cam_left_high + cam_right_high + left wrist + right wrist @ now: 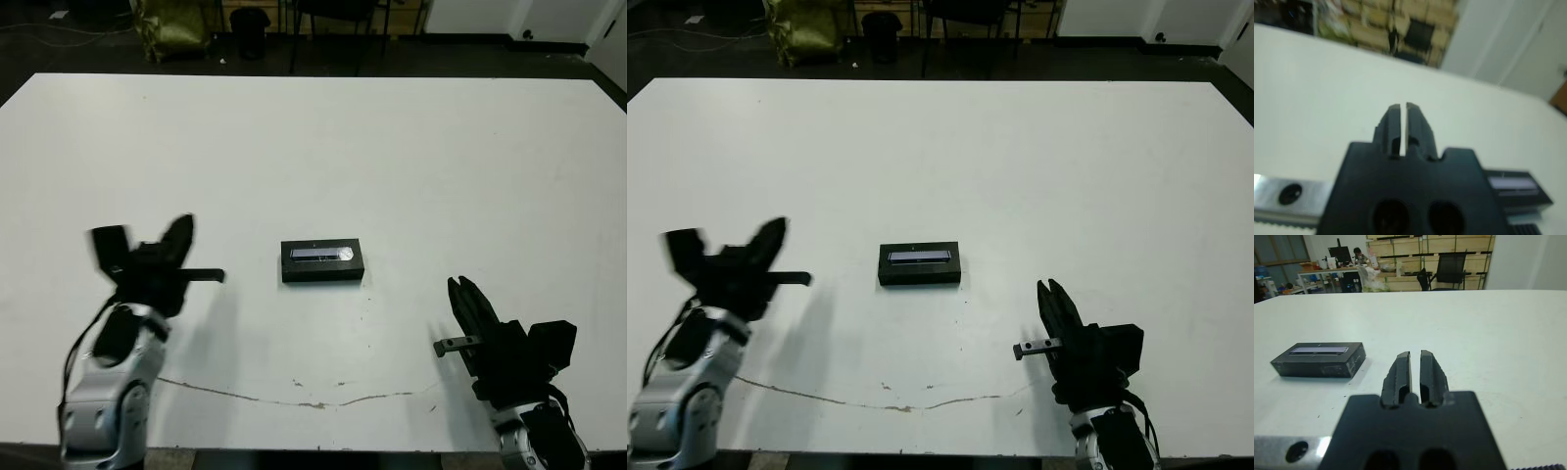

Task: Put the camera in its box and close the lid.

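White table (392, 157) fills the workspace, with chairs and shelving beyond its far edge. At its centre sits the lid (323, 261), silver-grey stripe up, apparently seated squarely over the box; neither the box nor the camera is visible, so the camera is presumably enclosed, though this cannot be confirmed. The left gripper (179, 242) and right gripper (468, 299) are well apart from the lid, one on each side, jaws pressed nearly together and holding nothing. The task appears complete or in its final check; the next move calls only for verifying lid seating.

White table (392, 147), lidded box (323, 261) atop
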